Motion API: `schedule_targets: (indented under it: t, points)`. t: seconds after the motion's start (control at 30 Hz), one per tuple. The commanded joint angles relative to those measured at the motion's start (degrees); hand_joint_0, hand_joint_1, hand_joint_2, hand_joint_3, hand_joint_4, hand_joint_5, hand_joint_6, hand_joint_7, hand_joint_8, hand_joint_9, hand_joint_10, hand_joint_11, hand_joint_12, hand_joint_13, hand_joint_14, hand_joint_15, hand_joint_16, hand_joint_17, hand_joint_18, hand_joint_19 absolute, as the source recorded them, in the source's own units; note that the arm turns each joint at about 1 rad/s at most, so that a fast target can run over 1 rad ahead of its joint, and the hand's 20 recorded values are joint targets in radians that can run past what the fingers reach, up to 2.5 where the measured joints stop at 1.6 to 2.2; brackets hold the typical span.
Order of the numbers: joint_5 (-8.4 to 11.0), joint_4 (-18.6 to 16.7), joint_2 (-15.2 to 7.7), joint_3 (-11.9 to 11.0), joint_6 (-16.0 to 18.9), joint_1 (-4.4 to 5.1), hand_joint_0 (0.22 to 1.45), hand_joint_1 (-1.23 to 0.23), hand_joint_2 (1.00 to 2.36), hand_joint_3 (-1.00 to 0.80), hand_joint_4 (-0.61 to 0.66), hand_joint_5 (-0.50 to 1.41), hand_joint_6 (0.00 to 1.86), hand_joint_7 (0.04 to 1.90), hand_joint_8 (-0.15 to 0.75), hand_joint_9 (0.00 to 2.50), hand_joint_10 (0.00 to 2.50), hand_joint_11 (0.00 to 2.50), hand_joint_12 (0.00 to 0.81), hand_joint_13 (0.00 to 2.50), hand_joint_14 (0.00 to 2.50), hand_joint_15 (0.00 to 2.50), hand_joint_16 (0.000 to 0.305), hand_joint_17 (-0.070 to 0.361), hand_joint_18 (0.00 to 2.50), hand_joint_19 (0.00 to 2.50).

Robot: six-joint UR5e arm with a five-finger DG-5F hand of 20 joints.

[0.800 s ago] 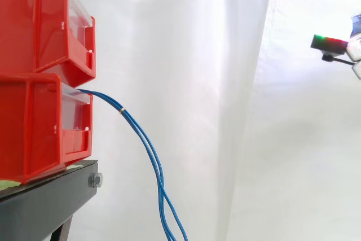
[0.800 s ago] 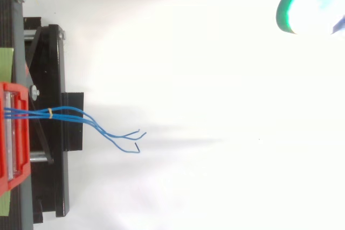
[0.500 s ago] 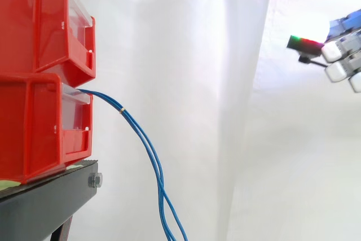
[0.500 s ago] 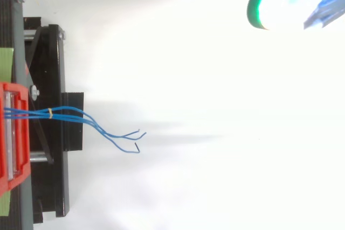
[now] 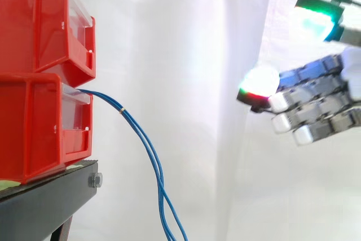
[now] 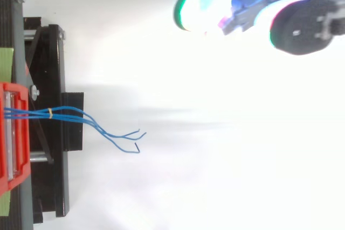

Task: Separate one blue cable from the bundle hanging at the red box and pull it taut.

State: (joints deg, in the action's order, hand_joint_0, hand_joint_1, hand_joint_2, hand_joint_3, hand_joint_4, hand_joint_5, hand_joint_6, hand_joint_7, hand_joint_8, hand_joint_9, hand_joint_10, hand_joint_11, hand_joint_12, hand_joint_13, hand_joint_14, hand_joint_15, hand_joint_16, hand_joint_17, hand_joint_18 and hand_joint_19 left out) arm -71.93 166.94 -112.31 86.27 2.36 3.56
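White curtain (image 5: 186, 55) backdrop, red bins stacked on a black stand (image 5: 51, 196).

Blue cable bundle (image 5: 148, 145) exits the front of the lower red box (image 5: 34, 128). A small yellow band (image 5: 122, 109) ties it just outside the box, and from there it droops down and away from the box, fully slack. From above, the strands fan apart past the band, with the loose ends (image 6: 135, 139) splayed furthest from the box.

Hand (image 5: 318, 105) is well apart from the box, beyond the cables, at roughly the height of the box's top edge. Fingers are stretched out toward the box with the thumb raised above them. Glowing pads (image 5: 258, 80) lead, nothing is held, and there's no cable contact. From above, the hand (image 6: 259, 4) sits well off to one side of the line the cables take out of the box.

My read: approach step, pre-grasp, no separation started.

The next move needs to:
- close that sideways offset
- come down to the fanned section past the band, where the strands are apart
- pinch a single outer strand
- draw it straight away from the box

Main risk is catching two strands.
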Motion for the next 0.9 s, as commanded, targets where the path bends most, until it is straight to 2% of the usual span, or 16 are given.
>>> schedule_targets:
  t: [0.0,0.03,0.1,0.17,0.2,0.27,0.4,0.47,0.5,0.6,0.77,0.87]
  points:
    - [0.3,-6.0,-3.5,-0.5,0.3,0.04,0.58,-0.68,1.01,-0.43,0.25,-0.17,0.5,0.87,0.284,0.72,0.01,0.4,0.24,0.7,0.01,0.22,0.026,0.058,0.64,0.29]
    - [0.39,-6.5,-3.9,-0.8,0.2,0.04,0.58,-0.68,1.01,-0.42,0.25,-0.17,0.5,0.87,0.285,0.72,0.01,0.41,0.24,0.7,0.01,0.22,0.026,0.058,0.65,0.29]
    - [0.74,-7.7,-6.1,-1.8,0.2,0.04,0.58,-0.68,1.01,-0.42,0.25,-0.17,0.5,0.87,0.285,0.72,0.01,0.41,0.24,0.71,0.01,0.23,0.026,0.058,0.65,0.29]
    - [0.83,-7.7,-8.2,-3.6,0.4,0.04,0.58,-0.68,1.01,-0.43,0.25,-0.17,0.5,0.87,0.285,0.73,0.01,0.42,0.241,0.71,0.01,0.23,0.026,0.058,0.65,0.3]
    - [0.74,-7.9,-9.9,-5.0,0.7,0.13,0.58,-0.68,1.01,-0.42,0.25,-0.16,0.5,0.87,0.287,0.73,0.01,0.42,0.239,0.72,0.01,0.24,0.026,0.058,0.65,0.3]
    - [0.83,-7.7,-11.6,-6.4,0.9,0.13,0.58,-0.67,1.01,-0.42,0.25,-0.16,0.5,0.87,0.287,0.74,0.01,0.42,0.243,0.73,0.01,0.25,0.026,0.058,0.66,0.31]
    - [1.01,-8.3,-12.9,-7.3,0.8,0.22,0.58,-0.67,1.01,-0.42,0.25,-0.16,0.5,0.88,0.289,0.75,0.01,0.44,0.243,0.76,0.01,0.26,0.026,0.058,0.68,0.32]
    - [1.71,-9.8,-14.8,-8.5,0.7,0.31,0.58,-0.67,1.01,-0.42,0.25,-0.16,0.5,0.88,0.29,0.76,0.01,0.44,0.243,0.76,0.01,0.27,0.026,0.057,0.68,0.32]
    - [1.71,-9.8,-14.8,-8.5,0.7,0.31,0.58,-0.67,1.01,-0.42,0.25,-0.16,0.5,0.88,0.291,0.76,0.01,0.44,0.243,0.76,0.01,0.27,0.026,0.058,0.69,0.32]
    - [1.8,-12.2,-18.0,-10.9,0.7,0.31,0.58,-0.66,1.01,-0.42,0.25,-0.16,0.5,0.88,0.29,0.76,0.01,0.43,0.242,0.76,0.01,0.27,0.026,0.058,0.69,0.32]
    - [1.71,-12.7,-21.6,-13.9,0.9,0.66,0.58,-0.66,1.01,-0.42,0.26,-0.16,0.5,0.88,0.289,0.76,0.01,0.43,0.244,0.77,0.01,0.28,0.026,0.058,0.69,0.32]
    - [1.27,-13.0,-23.0,-15.2,1.1,0.83,0.58,-0.66,1.01,-0.42,0.25,-0.16,0.5,0.88,0.291,0.76,0.01,0.43,0.245,0.77,0.01,0.28,0.026,0.058,0.7,0.33]
